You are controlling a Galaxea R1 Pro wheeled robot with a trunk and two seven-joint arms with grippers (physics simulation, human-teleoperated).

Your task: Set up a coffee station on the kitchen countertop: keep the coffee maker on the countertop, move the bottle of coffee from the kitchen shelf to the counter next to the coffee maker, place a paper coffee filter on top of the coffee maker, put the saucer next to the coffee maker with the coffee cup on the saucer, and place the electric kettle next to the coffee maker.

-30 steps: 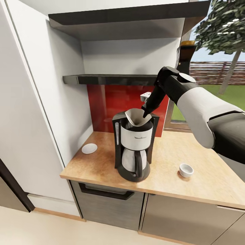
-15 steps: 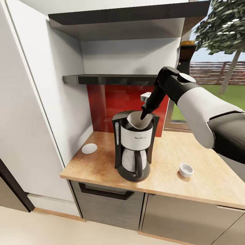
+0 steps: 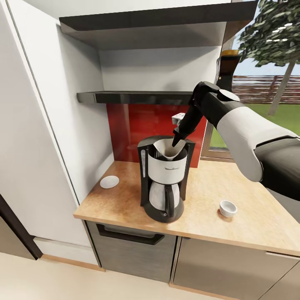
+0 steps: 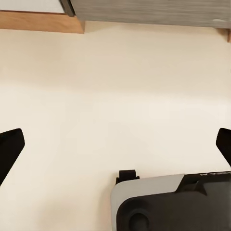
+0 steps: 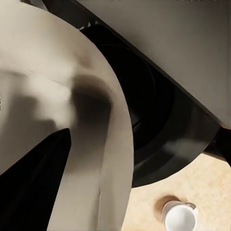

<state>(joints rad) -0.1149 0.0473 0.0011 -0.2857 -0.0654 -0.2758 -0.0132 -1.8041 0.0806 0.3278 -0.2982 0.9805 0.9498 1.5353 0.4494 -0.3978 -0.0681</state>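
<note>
The black coffee maker (image 3: 163,183) stands on the kitchen countertop (image 3: 200,196). A white paper coffee filter (image 3: 168,149) sits in its top basket, seen close up as a pale cone (image 5: 91,120) in the right wrist view. My right gripper (image 3: 178,140) hovers at the filter's right rim, open. The saucer (image 3: 109,181) lies left of the machine. The coffee cup (image 3: 228,208) stands to its right, also visible as a white cup (image 5: 180,217). A dark bottle of coffee (image 3: 227,68) with a yellow lid shows behind my right arm, by the kitchen shelf (image 3: 133,97). My left gripper (image 4: 115,147) is open over the floor.
A red backsplash (image 3: 137,125) and white wall close the back and left of the counter. A second black shelf (image 3: 146,21) hangs higher up. A window (image 3: 271,83) lies to the right. Grey cabinet fronts (image 3: 133,250) run under the worktop.
The filter has dropped lower into the coffee maker's basket while my right gripper stayed almost still at its rim.
</note>
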